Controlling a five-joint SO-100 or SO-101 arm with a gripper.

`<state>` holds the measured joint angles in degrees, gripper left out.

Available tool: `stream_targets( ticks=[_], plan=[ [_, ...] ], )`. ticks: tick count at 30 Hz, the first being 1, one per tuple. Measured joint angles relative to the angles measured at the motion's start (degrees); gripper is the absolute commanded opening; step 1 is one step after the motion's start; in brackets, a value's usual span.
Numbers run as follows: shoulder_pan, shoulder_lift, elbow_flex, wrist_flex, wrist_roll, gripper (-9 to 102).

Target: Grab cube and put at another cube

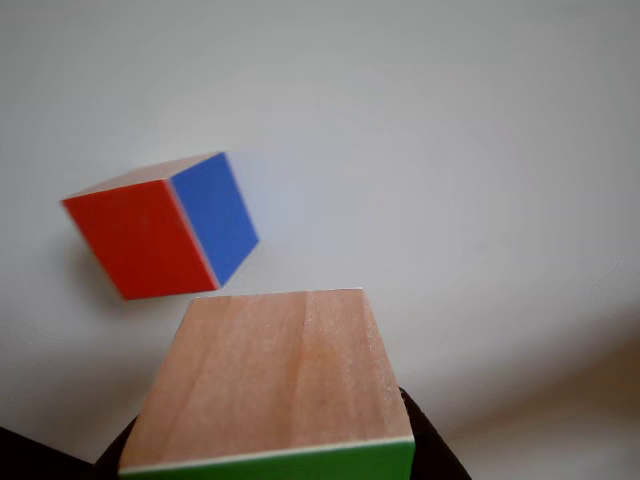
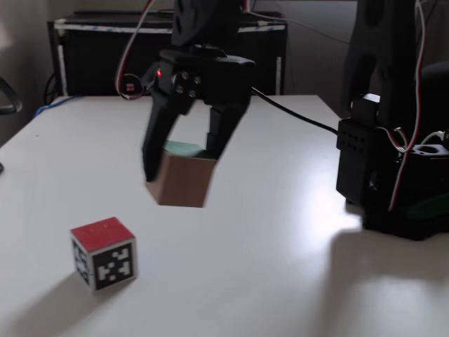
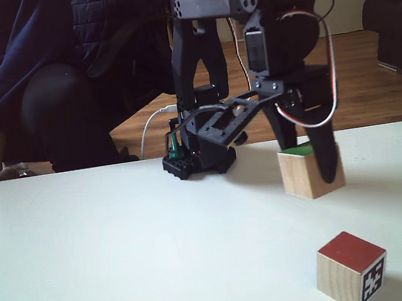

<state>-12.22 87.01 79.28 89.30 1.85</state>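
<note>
The gripper (image 2: 184, 168) pinches the cube (image 2: 181, 179) and holds it off the table (image 2: 280, 267), green face up. The grab looks done; carrying it over and setting it at the red cube (image 2: 103, 253), which rests nearer the camera, remains. That cube bears black-and-white marker patterns; no readable writing.

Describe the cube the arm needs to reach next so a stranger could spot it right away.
Start at the white table and find the black arm's tool holding a wooden cube. The target cube sits alone on the table nearer the camera. It has a red top and black-and-white marker patterns on its sides.
</note>
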Motion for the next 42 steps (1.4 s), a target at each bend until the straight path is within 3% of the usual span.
stream_targets(
  ticks=[27, 33, 42],
  plan=[
    [1.6, -27.6, -35.5, 6.5, 6.9, 19],
    [2.2, -36.7, -49.5, 12.9, 7.2, 19],
    [2.9, -38.9, -52.6, 14.0, 7.2, 19]
  ],
)
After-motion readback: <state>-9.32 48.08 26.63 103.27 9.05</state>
